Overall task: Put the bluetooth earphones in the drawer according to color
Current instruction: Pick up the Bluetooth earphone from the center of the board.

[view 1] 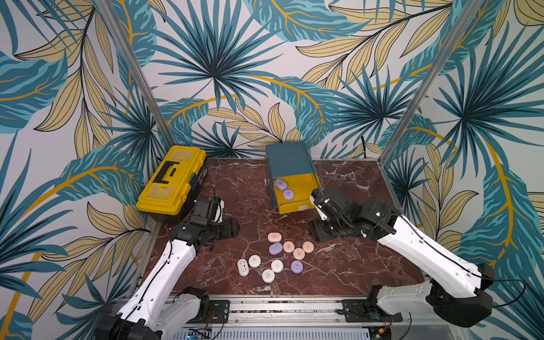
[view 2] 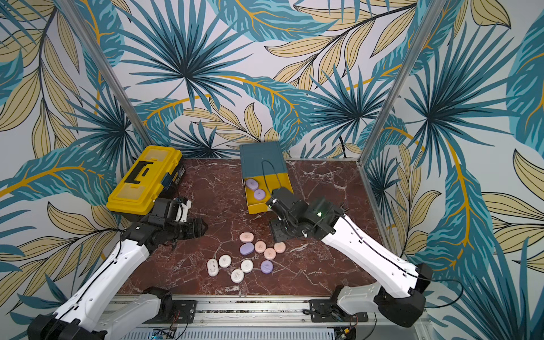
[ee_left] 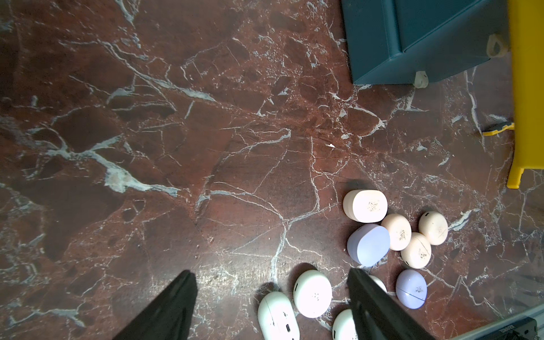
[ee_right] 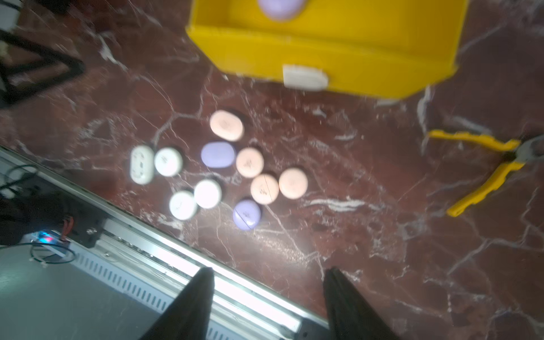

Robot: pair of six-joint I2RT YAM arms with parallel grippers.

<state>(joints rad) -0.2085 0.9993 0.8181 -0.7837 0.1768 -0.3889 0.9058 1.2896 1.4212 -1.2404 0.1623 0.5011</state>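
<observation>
The bluetooth earphones lie in a cluster mid-table: several peach-pink cases (view 1: 288,246), several white ones (view 1: 254,260) and two lilac ones (view 1: 275,249) (view 1: 296,266). Two more lilac cases (view 1: 280,184) (view 1: 288,194) rest inside the yellow top drawer (view 1: 297,206), which is pulled out of the teal cabinet (view 1: 290,159). My left gripper (view 1: 232,228) (ee_left: 271,272) hangs open to the left of the cluster, with white cases (ee_left: 312,293) showing between its fingers. My right gripper (view 1: 318,234) (ee_right: 270,269) is open and holds nothing, right of the cluster and below the drawer front. The right wrist view is blurred.
A yellow-and-black toolbox (view 1: 173,179) stands at the back left. Yellow-handled pliers (ee_right: 485,167) lie on the marble table to the right of the open drawer. A metal rail (view 1: 265,306) runs along the table's front edge. Patterned walls enclose the other sides.
</observation>
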